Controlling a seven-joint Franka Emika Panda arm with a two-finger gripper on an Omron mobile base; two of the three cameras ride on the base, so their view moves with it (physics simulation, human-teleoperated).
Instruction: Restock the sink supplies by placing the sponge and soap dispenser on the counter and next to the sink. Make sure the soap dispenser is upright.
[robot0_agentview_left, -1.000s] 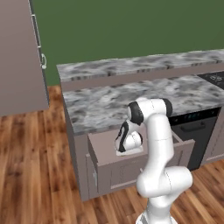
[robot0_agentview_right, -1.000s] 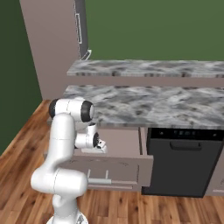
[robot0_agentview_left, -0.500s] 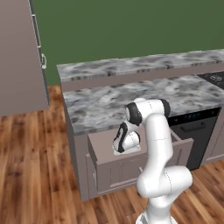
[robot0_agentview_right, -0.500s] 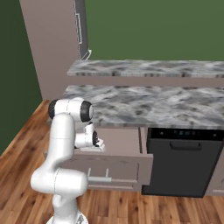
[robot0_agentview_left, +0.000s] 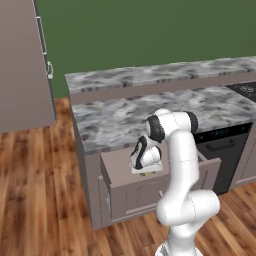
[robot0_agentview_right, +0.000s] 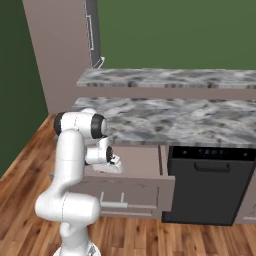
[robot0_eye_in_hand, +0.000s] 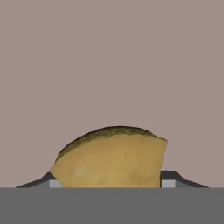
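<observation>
Since the earlier frame little has shifted: the arm stays bent down into the open drawer, with the hand a touch higher among its walls, while the base and the kitchen keep their places.

Grey-and-white marbled counter (robot0_agentview_left: 130, 112) runs across the middle of both base views over brown cabinets, with a second, higher stretch of the same stone behind it. To the arm's right sits a black appliance front (robot0_agentview_right: 207, 185) under the counter edge. A tall brown cabinet (robot0_agentview_left: 22, 65) stands at the far left on the wooden floor.

Below the counter edge the drawer (robot0_agentview_left: 150, 187) is pulled out, and the gripper (robot0_agentview_left: 145, 171) reaches down inside it.

In the hand view the sponge (robot0_eye_in_hand: 111, 158), a yellow-orange lump with a darker top, sits squarely between the two dark fingertips (robot0_eye_in_hand: 171, 177), against the plain brown drawer bottom. Both tips press against its sides, so the jaws are closed on the sponge, which is down in the drawer.
</observation>
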